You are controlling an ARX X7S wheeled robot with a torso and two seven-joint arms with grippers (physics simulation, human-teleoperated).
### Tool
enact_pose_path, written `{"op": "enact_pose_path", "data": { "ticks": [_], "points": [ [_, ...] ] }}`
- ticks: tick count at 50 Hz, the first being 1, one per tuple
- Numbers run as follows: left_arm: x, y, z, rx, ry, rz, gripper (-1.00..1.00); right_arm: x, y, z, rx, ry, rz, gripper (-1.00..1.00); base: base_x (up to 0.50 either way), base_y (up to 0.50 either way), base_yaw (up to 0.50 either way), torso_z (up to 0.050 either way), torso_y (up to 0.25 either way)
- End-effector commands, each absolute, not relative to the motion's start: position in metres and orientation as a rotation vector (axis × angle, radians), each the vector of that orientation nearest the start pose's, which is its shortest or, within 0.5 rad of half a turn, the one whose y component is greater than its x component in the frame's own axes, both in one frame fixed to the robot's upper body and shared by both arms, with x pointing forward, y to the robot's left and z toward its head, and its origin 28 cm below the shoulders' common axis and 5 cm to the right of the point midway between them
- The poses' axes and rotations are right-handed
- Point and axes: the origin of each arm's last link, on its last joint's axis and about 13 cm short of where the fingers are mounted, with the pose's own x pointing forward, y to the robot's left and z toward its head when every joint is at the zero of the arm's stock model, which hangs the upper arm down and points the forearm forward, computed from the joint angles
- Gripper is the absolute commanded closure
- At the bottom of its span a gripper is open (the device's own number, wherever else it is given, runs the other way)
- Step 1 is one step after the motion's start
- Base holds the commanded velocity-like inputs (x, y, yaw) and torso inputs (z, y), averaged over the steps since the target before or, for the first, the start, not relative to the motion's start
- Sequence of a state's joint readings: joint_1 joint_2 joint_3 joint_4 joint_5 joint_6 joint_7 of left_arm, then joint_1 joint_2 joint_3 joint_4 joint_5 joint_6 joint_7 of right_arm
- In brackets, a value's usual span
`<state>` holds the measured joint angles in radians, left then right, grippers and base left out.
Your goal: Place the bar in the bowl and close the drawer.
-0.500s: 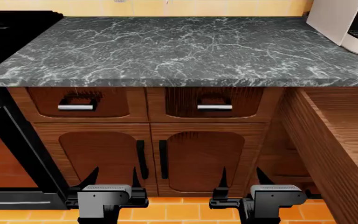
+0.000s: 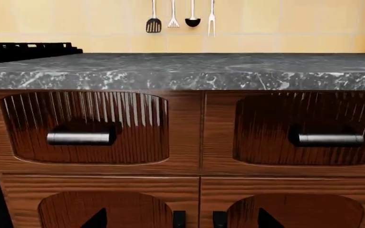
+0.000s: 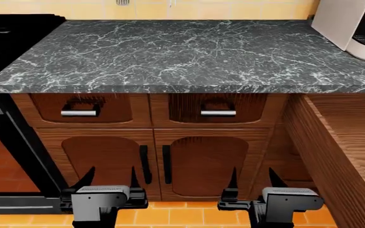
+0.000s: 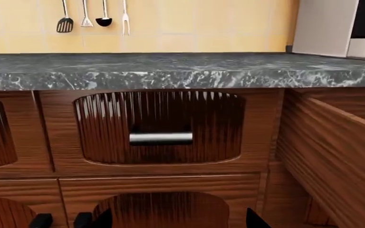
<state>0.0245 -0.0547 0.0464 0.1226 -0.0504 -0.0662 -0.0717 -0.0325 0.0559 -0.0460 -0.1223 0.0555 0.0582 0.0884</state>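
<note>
- The left gripper hangs low in front of the cabinet doors, its 2 black fingers spread apart with nothing between them.
- The right gripper sits beside it at the same height, also spread wide and empty.
- The drawer is pulled far out at the right; from the head view its reddish-brown grained side wall and top edge show, and only part of its inside, which is bare, so I cannot tell what lies in the rest of it.
- Neither the bar nor the bowl shows in any view.
- The dark marble countertop runs across above the cabinets, with the white coffee machine at its far right corner.
- Under the counter are 2 narrower drawers, each with a silver handle: the left silver handle and the right silver handle, both drawers shut.
- Below them, 2 cabinet doors meet at black vertical pulls.
- A black stove stands at the left.
- 4 utensils hang on the yellow tiled wall behind the counter.
- The floor is orange tile.
</note>
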Motion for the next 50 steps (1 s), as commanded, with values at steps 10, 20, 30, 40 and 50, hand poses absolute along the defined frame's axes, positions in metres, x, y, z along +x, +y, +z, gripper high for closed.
{"op": "enact_pose_path", "data": {
  "ticks": [10,20,30,40,50],
  "points": [
    [0.183,0.214,0.105,-0.005,-0.076,-0.035,-1.00,0.174,-0.105,0.104,-0.011,-0.090,-0.019,-1.00,0.00,0.00,0.00,0.050,0.000],
    [0.173,0.217,0.136,-0.005,-0.105,-0.027,-1.00,0.166,-0.107,0.127,-0.040,-0.060,-0.020,-1.00,0.00,0.00,0.00,0.050,0.000],
    [0.170,0.219,0.138,-0.011,-0.147,-0.003,-1.00,0.165,-0.109,0.129,-0.020,-0.068,-0.041,-1.00,-0.04,-0.43,0.00,0.009,0.000],
    [0.166,0.218,0.140,-0.011,-0.147,-0.028,-1.00,0.162,-0.111,0.132,-0.021,-0.086,-0.059,-1.00,-0.02,-0.50,0.00,0.039,0.000],
    [0.166,0.218,0.142,-0.012,-0.160,-0.004,-1.00,0.162,-0.112,0.134,-0.018,-0.094,-0.066,-1.00,-0.01,-0.50,0.00,0.014,0.000]
  ]
}}
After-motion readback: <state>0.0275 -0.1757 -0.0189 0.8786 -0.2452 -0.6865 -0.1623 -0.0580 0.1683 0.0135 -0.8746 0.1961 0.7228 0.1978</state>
